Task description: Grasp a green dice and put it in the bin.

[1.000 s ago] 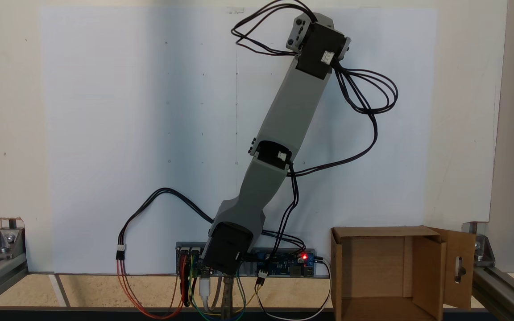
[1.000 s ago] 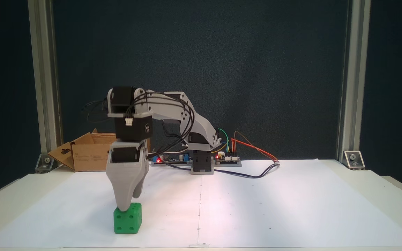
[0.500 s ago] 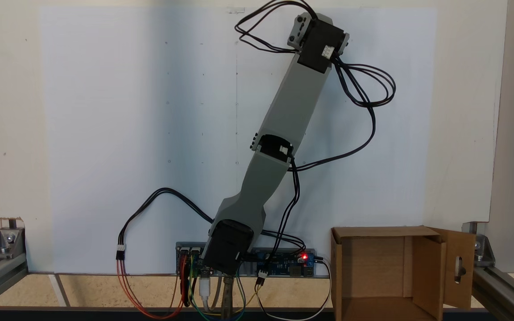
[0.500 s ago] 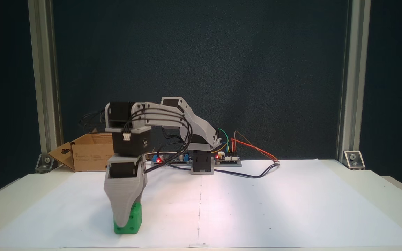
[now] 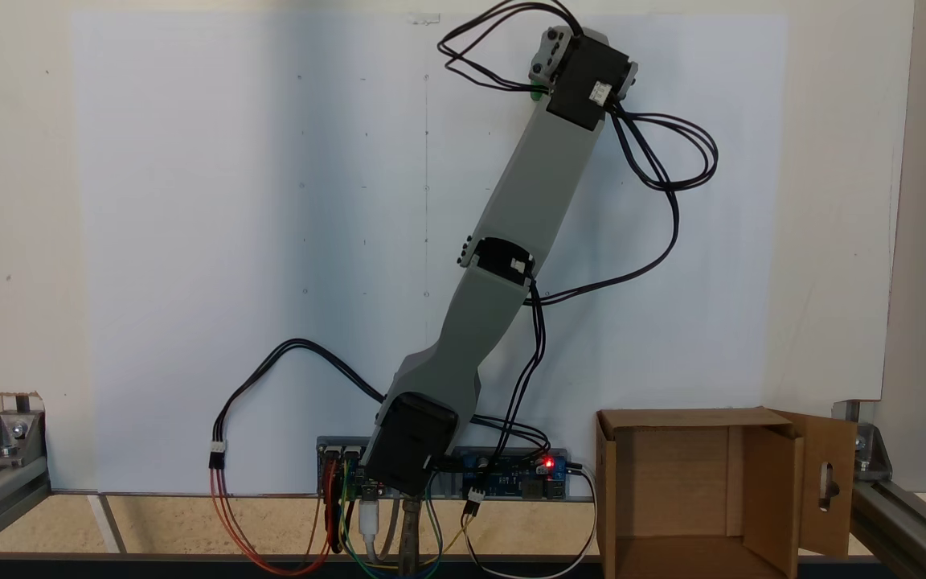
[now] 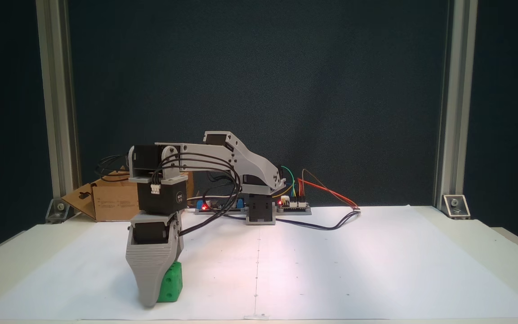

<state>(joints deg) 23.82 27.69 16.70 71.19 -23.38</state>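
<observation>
- A fixed view from the front, left side: the bin [image 6: 114, 201] sits at the back left of the table [image 6: 376, 270], behind the arm's wrist, flaps loose, well apart from the work point.
- Next to the right: the gripper [image 6: 151, 299] is down at the paper, its grey front jaw reaching table level.
- Just beside that jaw, touching or nearly so: the green dice [image 6: 170, 282] rests on the paper, partly covered on its left by the jaw.
- Fingers: one jaw shows in front; the other lies behind it or behind the dice. How wide they stand, and whether they have hold of the dice, cannot be told.
- A fixed view from above: a sliver of the green dice [image 5: 538, 92] shows under the wrist at upper centre; the bin [image 5: 825, 482] is at lower right, mouth open.
- Judgement on the step in hand, closing on the dice: the jaws should bear on two opposite flat faces, low on the cube, with the cube centred between them. A grip on rounded edges risks the cube squirting out.
- Lift only once the hold is firm, then rise high enough to pass over the bin's flaps.
</observation>
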